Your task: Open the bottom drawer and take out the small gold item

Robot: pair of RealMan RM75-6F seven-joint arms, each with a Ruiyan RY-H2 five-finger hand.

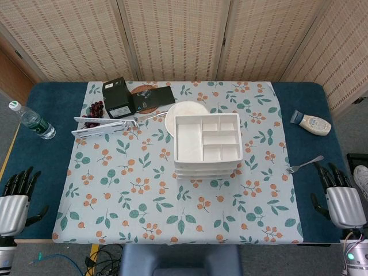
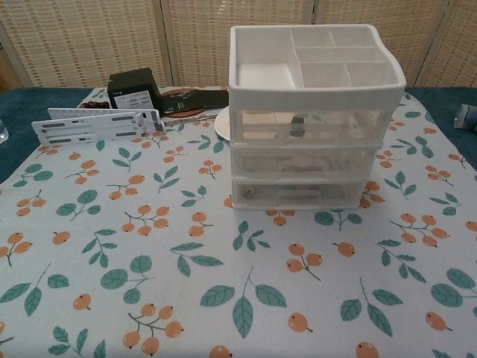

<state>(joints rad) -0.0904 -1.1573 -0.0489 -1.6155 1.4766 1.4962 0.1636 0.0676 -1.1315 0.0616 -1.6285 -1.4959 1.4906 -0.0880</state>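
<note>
Both robot hands, left (image 1: 14,198) and right (image 1: 344,201), rest released at our tabletop (image 1: 23,115) edge.
We must next reach the untouched bottom drawer (image 2: 296,193) handle.

My drawer unit (image 2: 309,119) at centre frame is smooth plastic, matt white on the frame and top tray, its drawer fronts cloudy and translucent. It stands on a matt printed tablecloth (image 1: 144,195) over a dark blue, felt-like surface (image 1: 49,155). At the right edge lies a shiny metal fork (image 1: 305,165); my black fingers (image 1: 20,179) and silver hand shells look like hard plastic.
</note>
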